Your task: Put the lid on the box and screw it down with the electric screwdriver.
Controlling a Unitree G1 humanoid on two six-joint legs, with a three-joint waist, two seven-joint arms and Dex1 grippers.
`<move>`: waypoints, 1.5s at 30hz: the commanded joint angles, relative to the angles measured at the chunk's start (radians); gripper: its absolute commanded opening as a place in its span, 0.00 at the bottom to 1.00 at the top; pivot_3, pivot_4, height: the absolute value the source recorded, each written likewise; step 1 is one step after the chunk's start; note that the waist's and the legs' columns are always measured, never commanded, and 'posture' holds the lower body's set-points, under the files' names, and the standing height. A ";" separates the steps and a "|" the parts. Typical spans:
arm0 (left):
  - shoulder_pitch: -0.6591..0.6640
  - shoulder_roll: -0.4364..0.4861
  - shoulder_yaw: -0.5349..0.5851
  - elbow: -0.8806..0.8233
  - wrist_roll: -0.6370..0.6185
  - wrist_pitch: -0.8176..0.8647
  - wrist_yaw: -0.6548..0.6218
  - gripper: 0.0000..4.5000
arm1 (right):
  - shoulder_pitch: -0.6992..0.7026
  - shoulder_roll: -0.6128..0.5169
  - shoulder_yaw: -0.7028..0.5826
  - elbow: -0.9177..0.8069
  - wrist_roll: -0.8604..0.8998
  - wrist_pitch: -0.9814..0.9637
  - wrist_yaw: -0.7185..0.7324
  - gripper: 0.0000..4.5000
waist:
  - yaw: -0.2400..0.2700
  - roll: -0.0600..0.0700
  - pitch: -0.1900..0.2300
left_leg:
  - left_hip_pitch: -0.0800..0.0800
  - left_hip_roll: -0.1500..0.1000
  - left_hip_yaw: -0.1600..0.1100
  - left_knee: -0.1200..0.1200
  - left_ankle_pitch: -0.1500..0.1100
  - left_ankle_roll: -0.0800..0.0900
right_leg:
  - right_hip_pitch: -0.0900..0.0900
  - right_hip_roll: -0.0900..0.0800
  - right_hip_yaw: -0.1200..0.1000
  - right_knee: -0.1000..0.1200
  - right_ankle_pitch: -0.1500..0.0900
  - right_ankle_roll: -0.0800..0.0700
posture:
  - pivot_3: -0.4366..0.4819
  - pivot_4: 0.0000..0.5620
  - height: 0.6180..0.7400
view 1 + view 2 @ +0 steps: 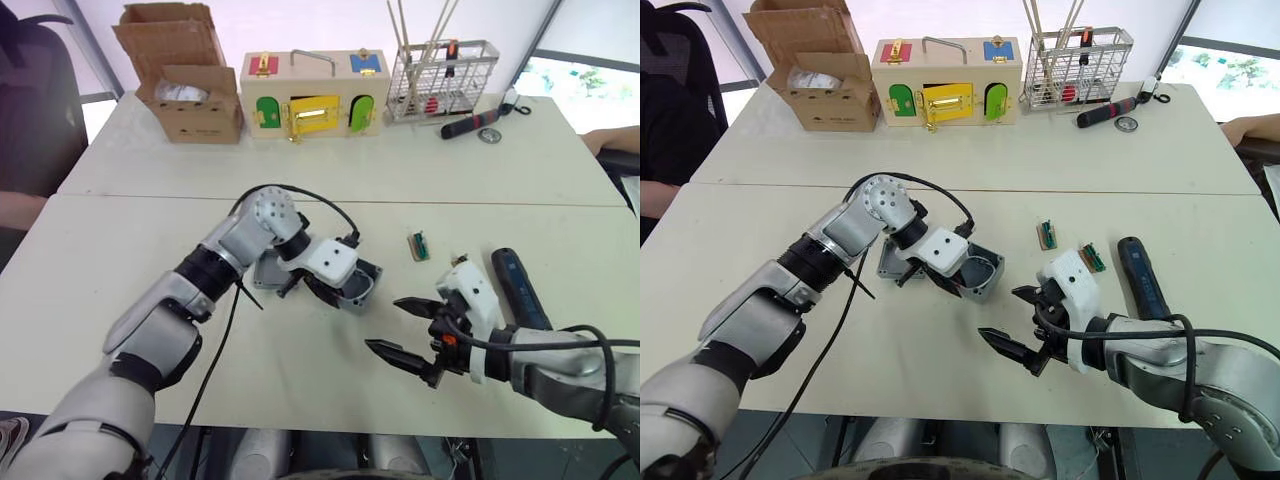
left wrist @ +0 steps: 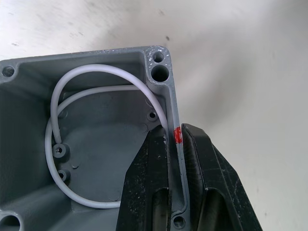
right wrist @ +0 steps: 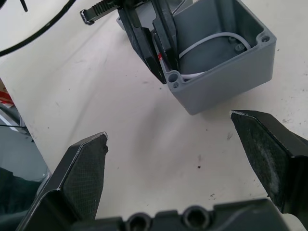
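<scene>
Left wrist view: left tool (image 2: 175, 159) is pinched onto one wall of the box (image 2: 96, 144), one finger inside the cavity and one outside, right at the small red mark (image 2: 177, 134); a white wire (image 2: 91, 72) loops inside.
Left tool, head view: at frame centre (image 1: 318, 285), holding the box (image 1: 360, 285) with its opening facing up.
Lid: grey piece (image 1: 268, 272) just behind the left wrist, touching or very near the box; mostly hidden.
Right tool: spread wide and empty (image 1: 405, 330), lower centre-right, hovering near the worktop (image 1: 150, 180).
Box from right tool: up and to the left, near but apart; in the right wrist view it sits ahead, between the spread fingers (image 3: 82, 168).
Electric screwdriver: lies at right (image 1: 518, 285), long axis running from upper left to lower right, just beside the right forearm.
Nearer arm: right arm for the screwdriver, left for the lid, by my judgement.
</scene>
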 commanded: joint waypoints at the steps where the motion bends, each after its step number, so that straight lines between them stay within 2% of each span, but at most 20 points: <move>1: -0.040 0.009 -0.029 0.014 -0.011 -0.080 -0.003 0.01 | 0.004 -0.003 -0.008 -0.039 0.029 -0.015 -0.017 1.00 | 0.000 0.000 0.000 | 0.000 0.000 0.000 0.001 0.000 0.000 | 0.000 0.000 0.000 0.000 0.000 0.000 | 0.48 0.27 1.00; 8: -0.065 0.079 -0.159 -0.013 -0.106 -0.110 -0.003 0.01 | -0.003 -0.004 0.002 -0.038 0.043 -0.020 -0.037 1.00 | -0.001 0.000 0.000 | 0.000 0.001 0.000 0.004 -0.002 0.003 | 0.001 0.001 0.000 0.001 0.000 0.000 | 0.48 0.27 1.00; 16: -0.065 0.050 -0.149 0.020 -0.104 -0.125 -0.003 0.01 | -0.026 0.006 0.027 -0.029 0.036 -0.024 -0.050 1.00 | 0.000 0.000 0.000 | 0.000 0.000 -0.001 0.005 -0.002 0.004 | 0.003 0.001 0.000 0.000 0.000 0.000 | 0.48 0.27 1.00; 20: -0.059 0.038 -0.134 0.034 -0.096 -0.137 -0.003 0.36 | -0.032 0.006 0.034 -0.025 0.032 -0.025 -0.052 1.00 | 0.000 0.000 0.000 | 0.000 0.000 -0.001 0.007 -0.003 0.004 | 0.004 0.001 0.000 0.000 0.000 0.000 | 0.48 0.27 1.00; 25: -0.061 0.039 -0.098 0.030 -0.087 -0.122 -0.003 0.95 | -0.034 0.001 0.030 -0.027 0.043 -0.026 -0.051 1.00 | -0.002 0.000 0.000 | 0.000 0.001 -0.001 0.007 -0.003 0.005 | 0.004 0.002 0.000 0.000 0.000 0.000 | 0.48 0.27 1.00; 27: -0.082 0.078 -0.034 -0.037 -0.099 -0.070 -0.003 0.99 | -0.027 -0.018 -0.005 -0.033 0.086 -0.030 -0.043 1.00 | -0.002 0.000 0.000 | 0.000 0.001 -0.001 0.007 -0.003 0.005 | 0.004 0.002 0.000 0.000 0.000 0.000 | 0.48 0.27 1.00; 32: -0.122 0.168 0.170 -0.146 -0.174 0.199 0.038 0.99 | -0.039 -0.104 -0.167 -0.014 0.253 -0.082 -0.018 1.00 | -0.004 -0.001 0.000 | 0.000 0.001 -0.001 0.007 -0.003 0.005 | 0.004 0.002 0.000 0.000 0.000 0.000 | 0.48 0.27 1.00; 34: -0.130 0.195 0.276 -0.154 -0.216 0.411 0.126 0.99 | -0.094 -0.153 -0.205 0.020 0.283 -0.099 0.028 1.00 | -0.006 0.000 0.000 | 0.000 0.001 -0.001 0.007 -0.003 0.005 | 0.004 0.002 0.000 0.000 0.000 0.000 | 0.48 0.27 1.00; 37: -0.125 0.214 0.339 -0.195 -0.215 0.650 0.228 0.99 | -0.134 -0.194 -0.212 0.040 0.305 -0.112 0.064 1.00 | -0.007 -0.001 0.000 | 0.001 0.001 -0.002 0.007 -0.003 0.005 | 0.005 0.003 0.000 0.000 0.000 0.001 | 0.48 0.27 1.00; 40: -0.155 0.233 0.385 -0.196 -0.153 1.193 0.462 0.99 | -0.230 -0.230 -0.137 0.052 0.261 -0.110 0.151 1.00 | -0.009 -0.001 0.001 | 0.000 0.001 -0.002 0.007 -0.004 0.006 | 0.005 0.003 0.000 0.001 -0.001 0.001 | 0.48 0.27 1.00; 41: -0.142 0.241 0.411 -0.230 -0.146 1.328 0.527 0.99 | -0.272 -0.234 -0.095 0.059 0.230 -0.107 0.184 1.00 | -0.017 -0.001 0.001 | 0.000 0.001 -0.002 0.008 -0.004 0.006 | 0.005 0.003 0.000 0.001 -0.001 0.002 | 0.48 0.27 1.00; 45: -0.035 0.240 0.506 -0.443 -0.146 1.697 0.710 0.99 | -0.376 -0.216 0.040 0.106 0.081 -0.110 0.285 1.00 | -0.031 -0.002 0.001 | 0.000 0.001 -0.003 0.007 -0.004 0.007 | 0.003 0.003 0.000 0.002 -0.002 0.004 | 0.48 0.27 1.00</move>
